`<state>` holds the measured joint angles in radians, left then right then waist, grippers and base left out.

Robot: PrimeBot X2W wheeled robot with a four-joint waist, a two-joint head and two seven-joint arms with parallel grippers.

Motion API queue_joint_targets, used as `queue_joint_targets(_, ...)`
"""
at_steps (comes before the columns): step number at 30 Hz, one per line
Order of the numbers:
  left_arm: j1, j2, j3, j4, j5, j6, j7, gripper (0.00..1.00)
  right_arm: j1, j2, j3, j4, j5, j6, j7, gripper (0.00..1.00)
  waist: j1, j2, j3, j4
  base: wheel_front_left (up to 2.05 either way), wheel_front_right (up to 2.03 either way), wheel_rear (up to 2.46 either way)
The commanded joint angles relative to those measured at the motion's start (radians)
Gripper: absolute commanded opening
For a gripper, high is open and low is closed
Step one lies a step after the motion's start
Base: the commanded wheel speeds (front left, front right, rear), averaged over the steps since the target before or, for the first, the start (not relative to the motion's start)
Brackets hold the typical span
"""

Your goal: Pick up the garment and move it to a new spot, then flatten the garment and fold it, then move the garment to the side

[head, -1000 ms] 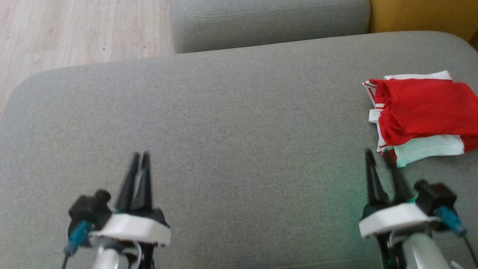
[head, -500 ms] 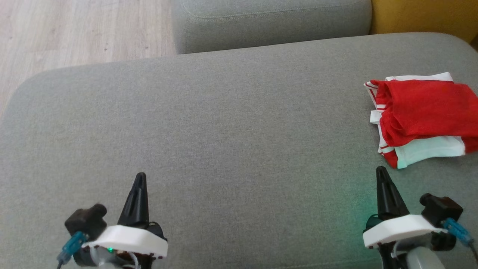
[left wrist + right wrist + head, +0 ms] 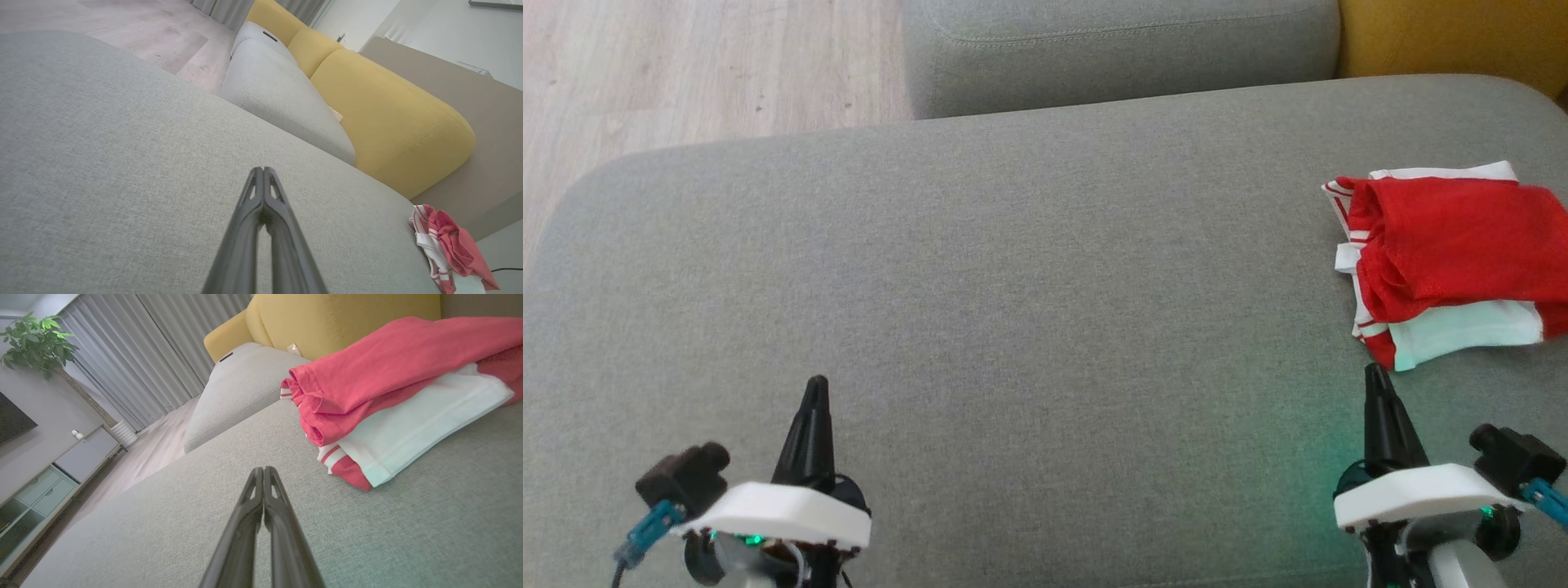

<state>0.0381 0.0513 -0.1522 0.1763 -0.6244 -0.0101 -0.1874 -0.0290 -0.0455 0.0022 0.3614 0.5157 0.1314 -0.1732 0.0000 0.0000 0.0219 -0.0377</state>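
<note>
Now, item 1: grey cushion [image 3: 1045,269]. Item 2: garment [image 3: 1445,245], red/white, folded, lying at cushion's right side, untouched. Item 3: left gripper [image 3: 815,385] & right gripper [image 3: 1377,374]. A sec ago fingers were spread; I've now got both pressed together, holding nothing. Task prob. done.

left end effector [image 3: 815,384]: long dark tapered fingers [image 3: 809,441], white collar [image 3: 784,514] behind
right end effector [image 3: 1374,371]: same dark fingers, white collar
beside each collar: black block [image 3: 682,478], teal cable plug [image 3: 649,527]
</note>
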Motion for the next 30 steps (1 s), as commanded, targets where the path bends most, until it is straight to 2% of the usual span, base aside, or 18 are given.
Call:
queue_joint_targets(1, -0.050, 0.013, 0.017, -0.028, -0.020, -0.008, 0.002, 0.00, -0.047, -0.006, -0.001, -0.039, 0.023, 0.000, 0.008, 0.00, 0.0000, 0.0000, 0.000, 0.000, 0.00, 0.00, 0.00)
queue_joint_targets(30, -0.078, 0.022, 0.075, -0.001, -0.329, -0.043, 0.079, 0.00, -0.056, -0.007, -0.033, -0.063, 0.352, 0.000, 0.090, 0.00, 0.0000, 0.0000, -0.006, 0.012, 0.00, 0.00, 0.00)
